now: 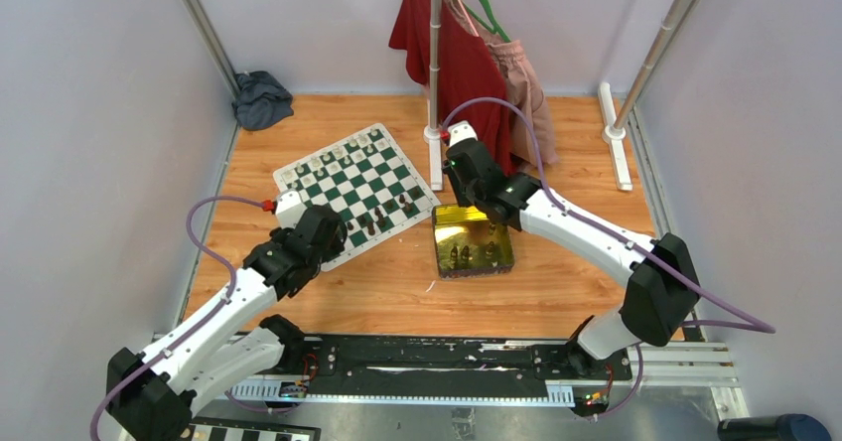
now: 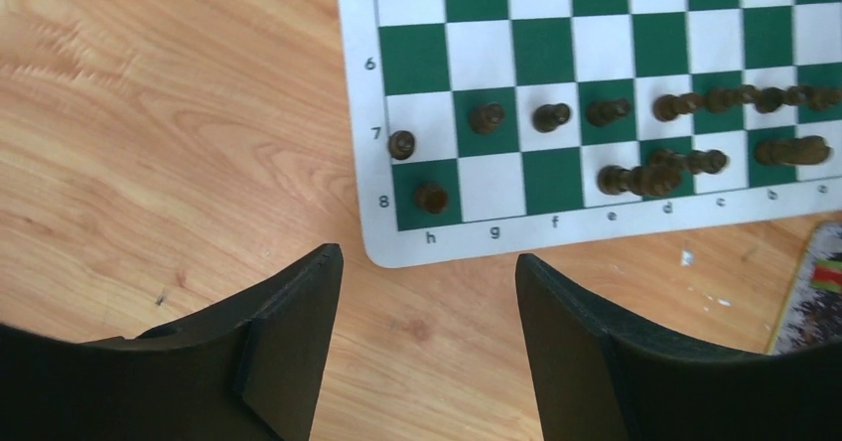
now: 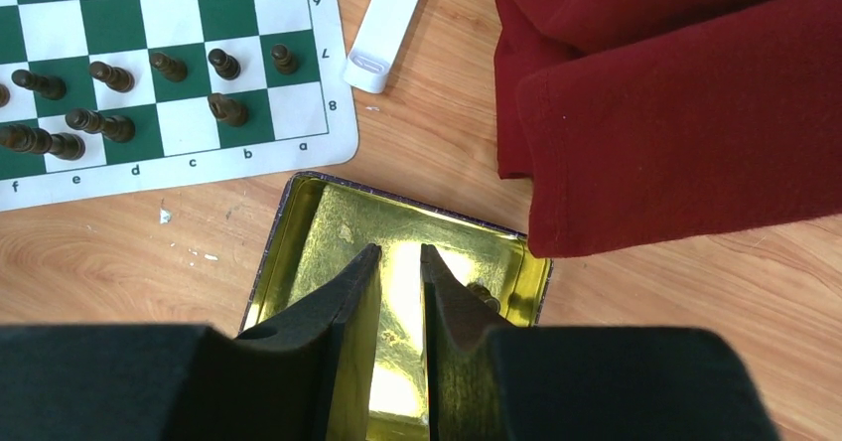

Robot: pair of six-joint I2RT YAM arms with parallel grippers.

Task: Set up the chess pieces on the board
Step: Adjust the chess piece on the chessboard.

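From where I stand the next move looks like it belongs to the right arm. The right gripper [image 3: 400,252] hangs high over the open gold tin [image 3: 298,224], jaws drawn narrow, with only shiny metal showing between them, so it seems empty. One dark piece [image 3: 484,295] lies in the tin just beside the outer face of one finger, not between the fingers, so I would guess the gripper has to shift sideways before it can close. More spare pieces [image 1: 459,254] sit nearer the tin's front wall.

The left gripper [image 2: 427,257] hovers just off the h8 corner of the board [image 2: 362,113], jaws wide apart and holding nothing. That arm is the nearer one to the bare squares g8 and f8.

The board is a thin, flat green-and-white mat on the grained wooden table [image 2: 149,113]. Small, turned dark brown chess pieces [image 2: 549,116] fill row 7 and part of row 8. Cream pieces [image 1: 338,153] line the far edge. A soft red cloth [image 3: 675,113] droops close behind the tin
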